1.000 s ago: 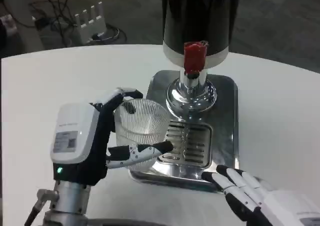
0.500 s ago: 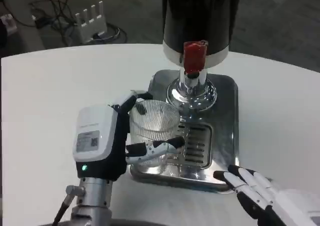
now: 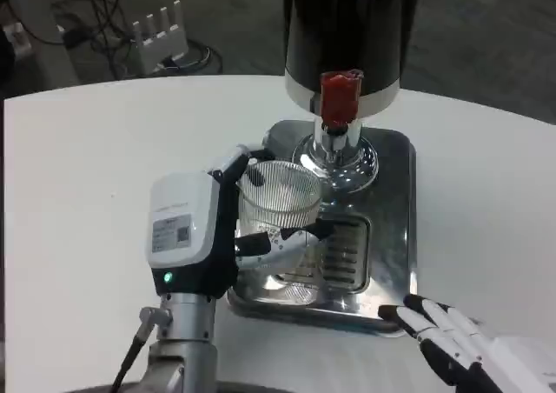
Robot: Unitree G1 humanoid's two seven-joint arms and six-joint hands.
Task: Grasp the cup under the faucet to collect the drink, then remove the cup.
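A clear ribbed cup [image 3: 280,203] is held in my left hand [image 3: 201,233], its fingers wrapped around the cup's sides. The cup hangs over the left part of the steel drip tray [image 3: 391,236], just left of and below the chrome faucet [image 3: 334,145] with its red tap handle [image 3: 339,96]. The black dispenser body [image 3: 347,28] rises behind. The cup looks empty. My right hand [image 3: 456,345] lies at the lower right near the tray's front corner, fingers stretched out and holding nothing.
A slotted drain grate [image 3: 340,249] sits in the tray to the right of the cup. The white table [image 3: 87,176] spreads to the left and right. A white device [image 3: 161,32] and cables lie on the floor beyond.
My left hand has carried the cup rightward and a little away from me, closer to the faucet. My right hand has barely moved.
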